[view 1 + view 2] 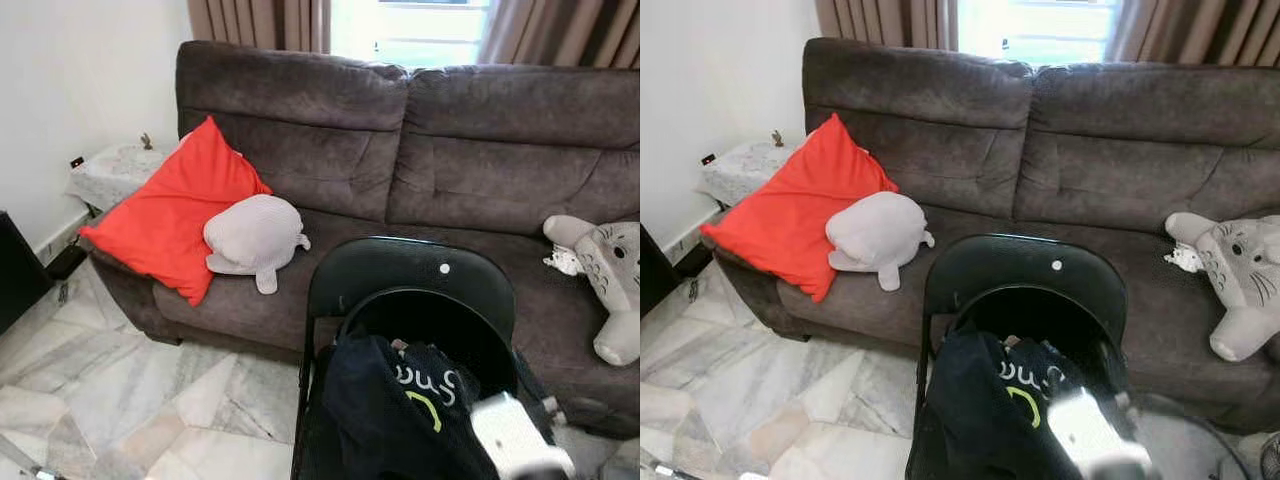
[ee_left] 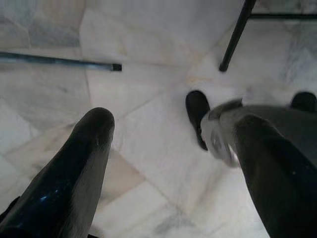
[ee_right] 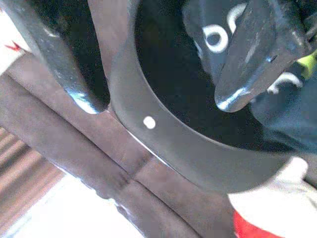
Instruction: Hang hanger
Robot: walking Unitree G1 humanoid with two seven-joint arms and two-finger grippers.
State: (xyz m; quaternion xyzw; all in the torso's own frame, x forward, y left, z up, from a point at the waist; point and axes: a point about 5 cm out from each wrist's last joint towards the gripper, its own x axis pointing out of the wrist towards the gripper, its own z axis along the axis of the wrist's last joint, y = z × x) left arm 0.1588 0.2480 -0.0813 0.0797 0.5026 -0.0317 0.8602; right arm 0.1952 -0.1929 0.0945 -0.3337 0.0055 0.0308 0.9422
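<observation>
My right tool (image 3: 158, 94) gapes wide beside the glossy curved chair back (image 3: 198, 148); soft black garment (image 1: 400, 410) beneath it.

My left tool (image 2: 173, 163) hangs spread over marble floor (image 2: 148, 148).

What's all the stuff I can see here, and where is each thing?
Brown fabric sofa: one, along the far wall under the window.
Red square cushion: one, leaning at the sofa's left end.
Pale grey plush toy: one, on the seat against the cushion.
Grey-and-white plush toy: one, at the sofa's right end.
Black folding chair: one, in front of the sofa.
Dark printed garment: one, on the chair.
Right gripper: black fingers open, at the chair back.
Left gripper: open, over the marble floor.
</observation>
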